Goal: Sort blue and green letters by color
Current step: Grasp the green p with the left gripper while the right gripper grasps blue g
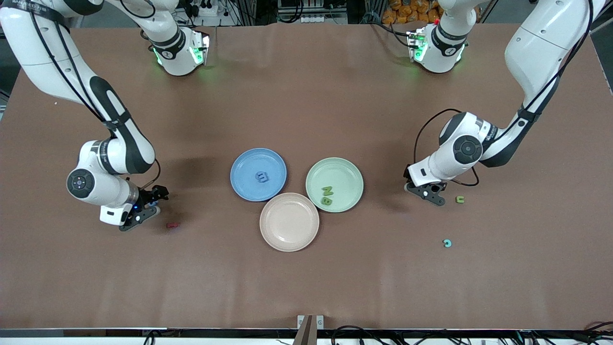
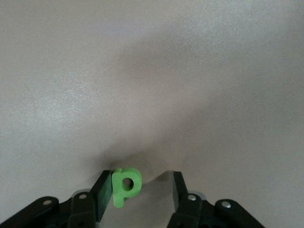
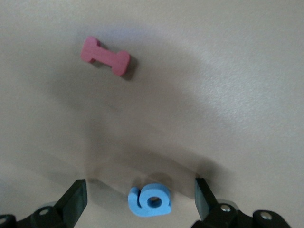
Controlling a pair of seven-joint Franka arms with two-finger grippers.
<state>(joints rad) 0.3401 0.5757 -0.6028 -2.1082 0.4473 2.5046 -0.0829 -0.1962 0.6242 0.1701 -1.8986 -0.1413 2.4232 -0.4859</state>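
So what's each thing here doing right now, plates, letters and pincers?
Blue plate: holds one blue letter.
Green plate: holds two green letters.
Pink plate: bare.
Left pincer: low at the table, around a green P.
Right pincer: open around a blue 6.

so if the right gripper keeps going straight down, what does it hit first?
Probably the blue 6, lying on the table between the right gripper's open jaws. The dark red letter lies off that line.
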